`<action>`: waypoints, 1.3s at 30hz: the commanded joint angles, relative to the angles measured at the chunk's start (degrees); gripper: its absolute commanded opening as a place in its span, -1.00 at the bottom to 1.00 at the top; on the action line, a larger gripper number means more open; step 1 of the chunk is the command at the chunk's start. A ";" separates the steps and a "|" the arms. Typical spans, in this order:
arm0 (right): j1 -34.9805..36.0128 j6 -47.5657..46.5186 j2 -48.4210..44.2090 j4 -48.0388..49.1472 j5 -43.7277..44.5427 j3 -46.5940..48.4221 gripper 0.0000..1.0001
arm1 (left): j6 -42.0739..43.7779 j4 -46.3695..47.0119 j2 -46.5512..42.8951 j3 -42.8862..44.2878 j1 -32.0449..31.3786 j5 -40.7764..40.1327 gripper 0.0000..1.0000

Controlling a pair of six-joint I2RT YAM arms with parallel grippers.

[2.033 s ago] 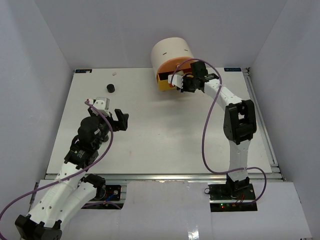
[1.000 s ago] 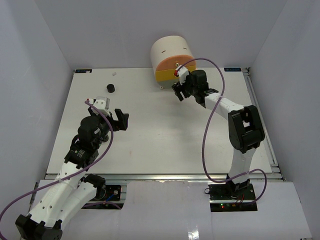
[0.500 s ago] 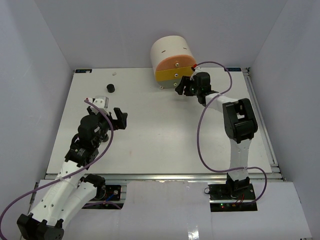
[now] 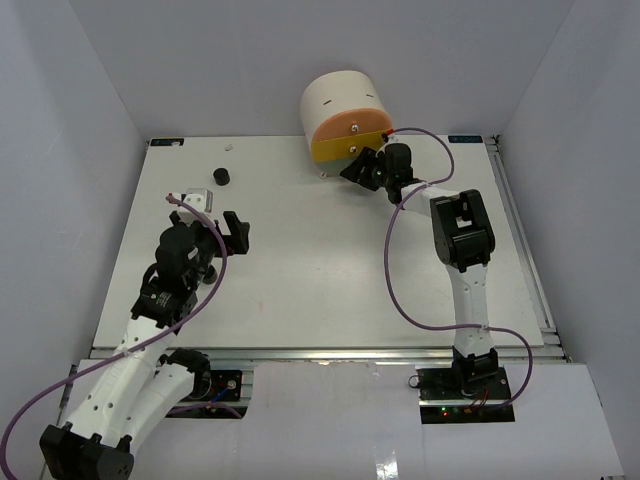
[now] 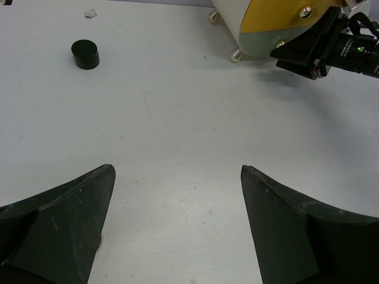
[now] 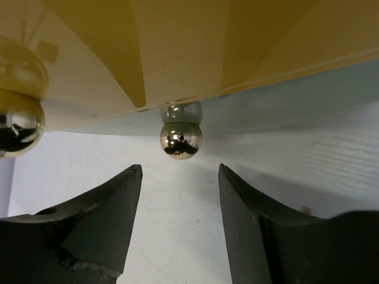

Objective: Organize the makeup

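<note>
At the far edge of the white worktop (image 4: 320, 260), my right tool (image 6: 179, 174) sits low against the front of the big cream cylindrical box (image 4: 345, 100). Its jaws are parted, and the small polished silver ball knob (image 6: 180, 140) of a lower drawer lies just ahead of the gap, touching neither finger. My left tool (image 5: 176, 171) hovers spread wide and holds nothing. The only makeup I can see is two small dark round jars (image 4: 221, 176), standing apart well to the left of the box.

The knob is round and slick, so a grip closed short of it or off-centre would likely slip. The box rests on little ball feet, and a crooked pull could drag it rather than slide the drawer out. The second, gold-tinted knob (image 6: 18, 118) sits close to my left finger. The back wall is tight behind the box, but bare worktop opens toward my bases.
</note>
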 commanded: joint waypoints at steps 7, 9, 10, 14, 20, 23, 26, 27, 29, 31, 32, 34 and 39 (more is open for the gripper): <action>-1.47 6.34 1.76 4.34 1.22 4.59 0.09 | 0.12 0.46 0.79 -0.31 1.42 -0.23 0.96; -1.80 6.48 1.33 4.59 1.86 3.65 0.08 | 0.20 0.41 1.12 -0.31 1.55 -0.02 0.96; -1.89 6.42 1.24 4.73 2.15 3.46 0.08 | 0.15 0.47 1.21 -0.37 1.68 0.12 0.96; -2.24 6.33 0.64 5.18 2.68 2.72 0.07 | 0.19 0.41 1.60 -0.31 1.74 0.35 0.96; -2.45 6.57 -1.07 7.42 2.96 -0.46 0.05 | 0.12 0.50 1.68 -0.40 1.82 0.35 0.96; -2.58 7.16 -0.84 7.60 3.09 0.03 0.06 | 0.17 0.59 1.90 -0.49 1.74 0.40 0.96; -2.53 8.10 -0.23 7.69 2.73 1.25 0.05 | 0.20 0.66 2.36 -0.57 1.82 0.36 0.96; -2.50 8.45 -0.05 7.80 2.66 1.37 0.05 | 0.21 0.67 2.49 -0.54 1.82 0.35 0.96; -2.45 9.00 0.23 7.95 2.75 1.68 0.05 | 0.28 0.60 2.71 -0.49 1.82 0.28 0.96; -2.64 9.56 0.72 7.95 2.85 2.50 0.03 | 0.30 0.65 2.92 -0.59 1.82 0.15 0.96; -2.69 9.73 0.99 7.95 2.81 2.98 0.00 | 0.30 0.61 2.97 -0.64 1.82 0.11 0.96; -2.76 10.36 1.34 8.01 2.62 3.66 -0.07 | 0.30 0.58 3.10 -0.66 1.82 0.03 0.96; -2.81 11.80 1.56 8.75 1.94 3.78 -0.31 | 0.30 0.59 3.37 -0.66 1.83 0.00 0.96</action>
